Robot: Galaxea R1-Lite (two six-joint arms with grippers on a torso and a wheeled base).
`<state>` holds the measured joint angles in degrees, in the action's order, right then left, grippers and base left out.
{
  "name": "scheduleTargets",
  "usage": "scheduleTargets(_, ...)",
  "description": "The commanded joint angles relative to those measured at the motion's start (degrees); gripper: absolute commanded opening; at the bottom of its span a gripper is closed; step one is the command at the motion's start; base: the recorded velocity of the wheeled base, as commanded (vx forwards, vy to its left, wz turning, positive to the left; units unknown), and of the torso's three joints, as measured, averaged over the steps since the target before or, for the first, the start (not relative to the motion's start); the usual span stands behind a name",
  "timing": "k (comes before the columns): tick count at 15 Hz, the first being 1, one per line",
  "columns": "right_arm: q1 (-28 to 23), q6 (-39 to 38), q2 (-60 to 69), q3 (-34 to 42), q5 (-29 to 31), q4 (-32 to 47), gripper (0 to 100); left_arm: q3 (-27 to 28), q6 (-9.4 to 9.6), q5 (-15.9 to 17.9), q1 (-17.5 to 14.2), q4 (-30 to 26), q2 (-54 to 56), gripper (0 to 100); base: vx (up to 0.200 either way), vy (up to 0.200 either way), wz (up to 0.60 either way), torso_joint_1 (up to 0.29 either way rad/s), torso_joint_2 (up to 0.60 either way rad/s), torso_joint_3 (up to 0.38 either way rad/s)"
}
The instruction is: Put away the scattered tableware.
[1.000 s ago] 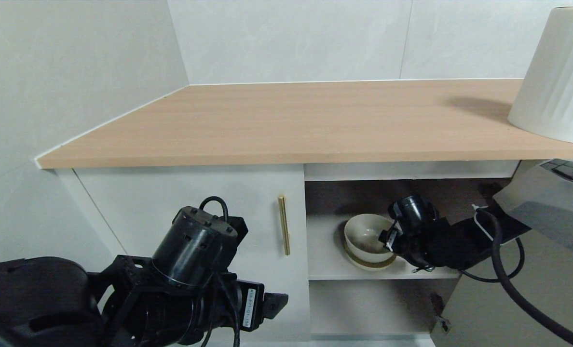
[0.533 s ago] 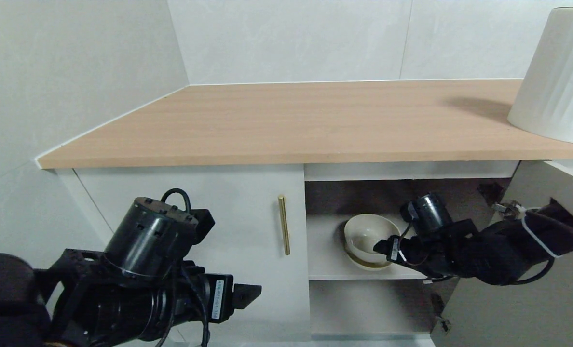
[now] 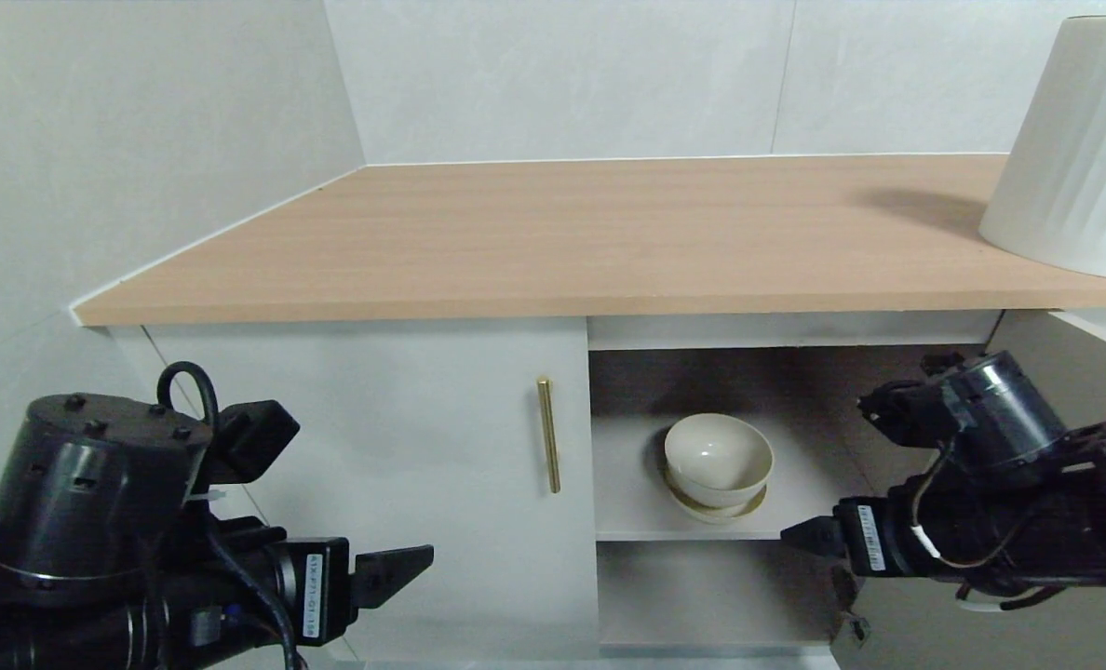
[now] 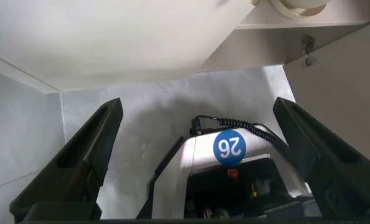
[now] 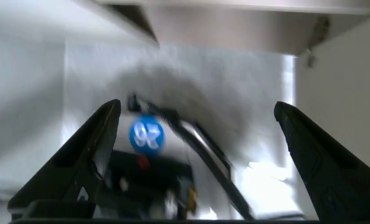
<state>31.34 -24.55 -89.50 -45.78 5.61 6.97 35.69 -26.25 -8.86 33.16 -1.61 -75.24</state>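
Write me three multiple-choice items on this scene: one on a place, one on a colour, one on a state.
1. Where is the bowl?
A. on the countertop
B. on the upper shelf
C. on the lower shelf

2. What colour is the handle?
A. gold
B. black
C. red

3. The right gripper is:
A. shut on the bowl
B. shut on the handle
C. open and empty

Answers:
1. B: the bowl stands inside, on the upper shelf.
2. A: the bar shines gold.
3. C: its fingers stand wide apart with nothing between them.
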Motion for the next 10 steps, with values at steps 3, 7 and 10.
scheduleTargets(3,0.30,2.32,8.64,-0.02,-0.95,4.80,100,0.52,1.90,-0.37,-0.29,0.29,0.18,100,0.000,0.000,0.00,0.000,0.00,0.000)
scheduleTargets(7,0.39,2.58,10.23,0.69,-0.60,4.89,100,0.52,2.43,-2.12,-0.29,0.29,-0.17,100,-0.050,0.000,0.00,0.001,0.00,0.001)
scheduleTargets(10,1.62,2.58,10.23,0.86,-0.33,4.89,100,0.60,2.52,-3.27,-0.29,0.38,-0.79,100,-0.200,0.000,0.00,0.004,0.00,0.002)
